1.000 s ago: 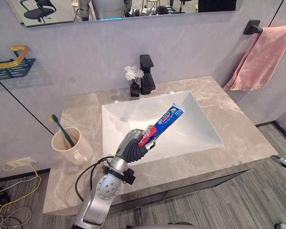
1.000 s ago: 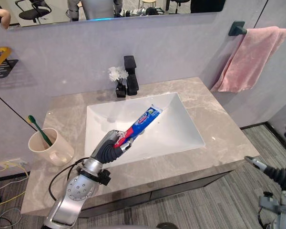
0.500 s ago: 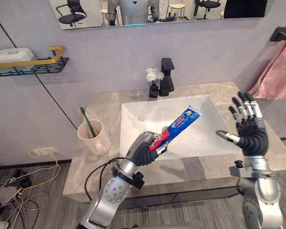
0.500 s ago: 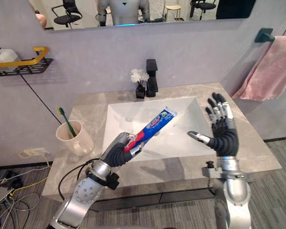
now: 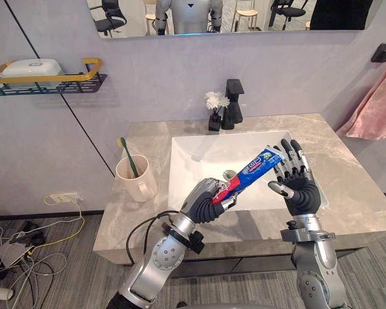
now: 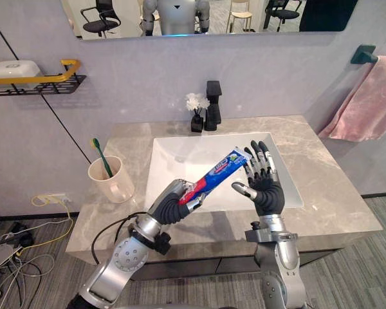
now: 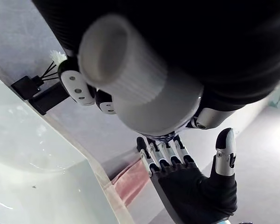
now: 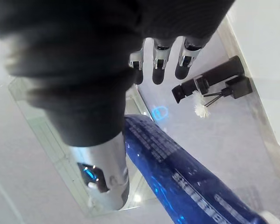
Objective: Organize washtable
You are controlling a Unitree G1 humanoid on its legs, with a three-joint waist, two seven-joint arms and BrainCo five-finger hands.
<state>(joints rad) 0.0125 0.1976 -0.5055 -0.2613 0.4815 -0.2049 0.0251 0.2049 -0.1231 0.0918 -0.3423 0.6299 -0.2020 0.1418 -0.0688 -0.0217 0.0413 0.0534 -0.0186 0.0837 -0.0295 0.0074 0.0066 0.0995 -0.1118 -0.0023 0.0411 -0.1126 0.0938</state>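
The left hand [image 5: 208,200] has its fingers curled round the lower, red end of a blue, red and white plastic toothpaste tube [image 5: 252,171]. The tube slants up and away from that hand, above a white rectangular basin [image 5: 196,147]. The right hand [image 5: 300,191] is held upright with fingers straight and spread, palm facing the tube. The tube's blue upper end lies just beside its fingers [image 5: 287,161]; contact cannot be judged.

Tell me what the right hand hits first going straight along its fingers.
Likely the grey back wall: the open right hand points there across the sink, though depth is unclear. The toothpaste tube sits beside its palm, not ahead.
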